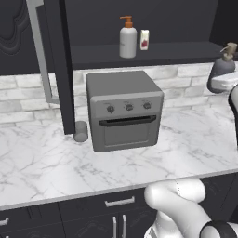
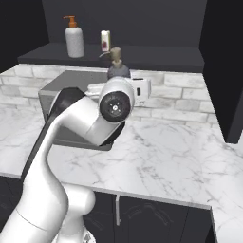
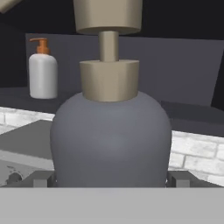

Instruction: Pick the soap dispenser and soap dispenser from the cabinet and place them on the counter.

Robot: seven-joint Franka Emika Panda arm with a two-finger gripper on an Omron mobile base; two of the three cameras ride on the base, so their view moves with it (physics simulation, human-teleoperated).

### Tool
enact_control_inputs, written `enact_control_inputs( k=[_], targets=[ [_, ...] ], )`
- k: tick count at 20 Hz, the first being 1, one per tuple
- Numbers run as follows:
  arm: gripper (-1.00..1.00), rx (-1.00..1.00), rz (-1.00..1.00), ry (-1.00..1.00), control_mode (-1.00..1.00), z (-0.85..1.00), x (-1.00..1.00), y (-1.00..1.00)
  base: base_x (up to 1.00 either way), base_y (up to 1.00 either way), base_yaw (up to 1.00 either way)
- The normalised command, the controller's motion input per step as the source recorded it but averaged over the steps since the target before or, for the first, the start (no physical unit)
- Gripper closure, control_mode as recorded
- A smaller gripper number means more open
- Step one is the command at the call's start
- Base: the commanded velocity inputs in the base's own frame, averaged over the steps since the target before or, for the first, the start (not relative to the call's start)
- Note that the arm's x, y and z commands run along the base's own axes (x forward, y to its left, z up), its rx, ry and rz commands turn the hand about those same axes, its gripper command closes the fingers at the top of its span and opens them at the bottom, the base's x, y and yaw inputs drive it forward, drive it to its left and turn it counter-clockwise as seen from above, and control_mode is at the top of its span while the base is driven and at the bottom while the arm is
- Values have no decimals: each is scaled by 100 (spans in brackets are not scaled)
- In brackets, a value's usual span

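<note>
The dark grey soap dispenser (image 3: 111,140) with a tan pump sits between my fingertips (image 3: 41,178), which press on both of its sides. My gripper (image 3: 111,178) is shut on this wide bottle. It hangs off the shelf, above the counter (image 1: 46,162), as the grey soap dispenser (image 1: 222,69) at the far right of the left base view and the same dispenser (image 2: 118,70) just above the hand in the right base view. The white soap dispenser (image 1: 128,42) with an orange pump stands upright on the open cabinet shelf (image 1: 186,51). It also appears as the white dispenser (image 2: 74,40) and, behind the held bottle, the white dispenser (image 3: 43,74).
A grey toaster oven (image 1: 123,111) stands on the marble against the brick backsplash. A short grey cup (image 1: 81,131) sits at its left. A small white carton (image 1: 144,39) stands beside the white bottle. The open cabinet door (image 1: 60,65) hangs at the left. Black drawers (image 1: 119,202) run below.
</note>
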Motion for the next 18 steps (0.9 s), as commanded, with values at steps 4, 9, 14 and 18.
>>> enact_control_inputs(
  k=[4,9,14,18],
  targets=[
    [100,-2,8,-10,-100,-52,-15,2,0,0,0],
    [100,-12,1,-3,-100,-45,3,7,0,0,0],
    [100,-9,0,0,-100,-59,23,8,0,0,0],
    [100,-5,0,0,-100,-63,27,1,0,0,0]
  ],
)
